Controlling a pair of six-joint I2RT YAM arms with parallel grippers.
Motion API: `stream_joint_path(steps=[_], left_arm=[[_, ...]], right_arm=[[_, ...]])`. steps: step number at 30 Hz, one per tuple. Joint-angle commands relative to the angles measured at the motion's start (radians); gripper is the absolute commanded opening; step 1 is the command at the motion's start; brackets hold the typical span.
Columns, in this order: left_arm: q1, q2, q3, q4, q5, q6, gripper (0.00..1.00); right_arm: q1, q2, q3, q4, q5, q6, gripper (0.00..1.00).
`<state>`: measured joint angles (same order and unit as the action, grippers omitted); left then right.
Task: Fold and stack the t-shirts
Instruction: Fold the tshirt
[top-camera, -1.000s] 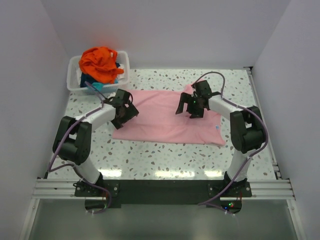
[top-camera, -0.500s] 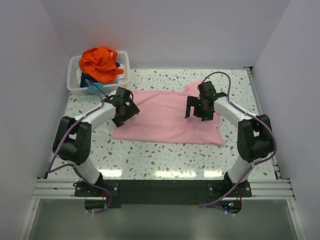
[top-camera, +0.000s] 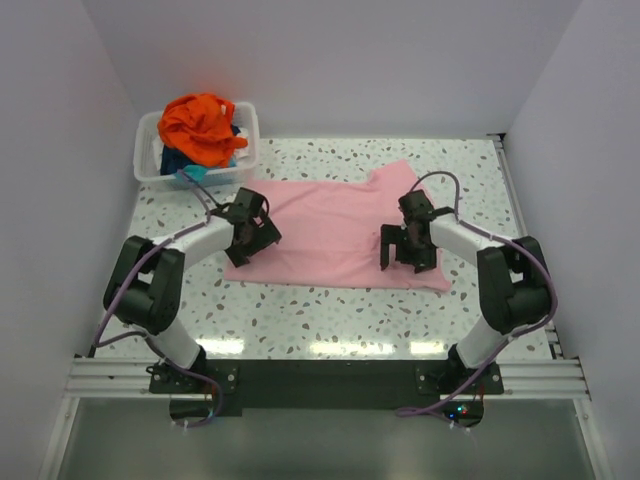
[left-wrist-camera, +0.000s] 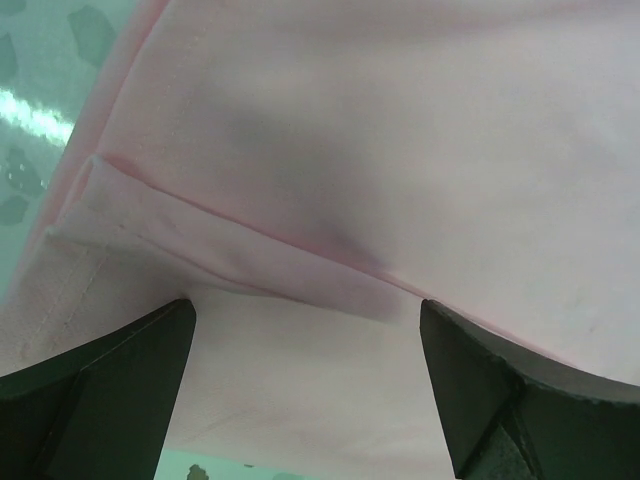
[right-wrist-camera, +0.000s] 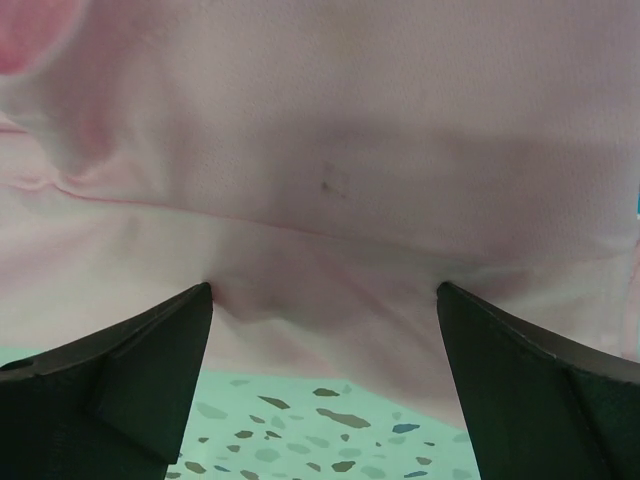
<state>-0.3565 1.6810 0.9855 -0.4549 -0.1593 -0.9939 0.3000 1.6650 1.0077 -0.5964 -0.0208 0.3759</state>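
A light pink t-shirt (top-camera: 335, 230) lies spread flat on the speckled table. My left gripper (top-camera: 250, 240) is open, fingertips down on the shirt's near left part. In the left wrist view the pink cloth (left-wrist-camera: 330, 200) fills the frame, with a folded hem ridge between my fingers (left-wrist-camera: 90, 390). My right gripper (top-camera: 407, 252) is open, pressed on the shirt's near right edge; the right wrist view shows pink cloth (right-wrist-camera: 330, 180) between the fingers (right-wrist-camera: 120, 380) and table beyond the hem. An orange t-shirt (top-camera: 200, 125) tops a pile with teal and dark blue cloth.
A white plastic bin (top-camera: 148, 160) at the back left holds the pile of shirts. White walls close in the left, right and back. The table (top-camera: 330, 320) runs between the shirt and the arm bases.
Both grippers moved toward the near edge of the pink shirt and lowered onto it. The right gripper moved from the shirt's middle right toward its near right hem.
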Motion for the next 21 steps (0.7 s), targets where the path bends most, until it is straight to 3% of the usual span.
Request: stream_joint_path(steps=[1,13,17,21], left_arm=[[-0.035,-0.047,-0.086,-0.042,-0.006,0.009,1.0],[-0.099,-0.45,-0.465,-0.189,0.02,-0.201,1.0],[-0.104,-0.572,-0.447,-0.241,0.012,-0.198,1.0],[-0.104,-0.581,-0.291,-0.335,-0.08,-0.16,1.0]], right_arm=[[-0.004,-0.05,-0.075,-0.026,0.004,-0.008,0.99],[-0.004,-0.342,-0.297,-0.189,0.07,0.132,0.99],[-0.004,-0.436,-0.295,-0.206,0.055,0.146,0.99],[-0.004,-0.507,-0.192,-0.217,0.053,0.107,0.99]])
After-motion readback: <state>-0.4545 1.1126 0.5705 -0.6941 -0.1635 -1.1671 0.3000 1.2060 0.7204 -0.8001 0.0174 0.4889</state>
